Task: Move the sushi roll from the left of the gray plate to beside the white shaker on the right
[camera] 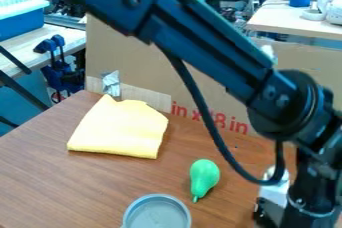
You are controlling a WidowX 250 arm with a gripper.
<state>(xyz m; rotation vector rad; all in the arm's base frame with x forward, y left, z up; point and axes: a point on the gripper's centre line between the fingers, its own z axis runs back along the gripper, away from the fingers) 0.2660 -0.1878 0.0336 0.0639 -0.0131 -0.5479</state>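
Note:
The black gripper (297, 209) hangs at the lower right, its lower part cut off by the bottom edge. Nearest to it on the left is a green pear-shaped toy (204, 176), lying on the brown table with its narrow end toward the bottom of the view and a gap between the two. A folded yellow cloth (120, 128) lies flat at the back left of the table. At the bottom edge sits a round grey dish (157, 213), partly cut off. I cannot tell whether anything is in the gripper.
A cardboard panel (127, 49) stands upright along the back of the wooden table (40, 182). The arm and its looping black cable cross above the table from upper left to lower right. Behind are a blue bin (20, 19), blue clamps (57, 57) and another table (294, 19).

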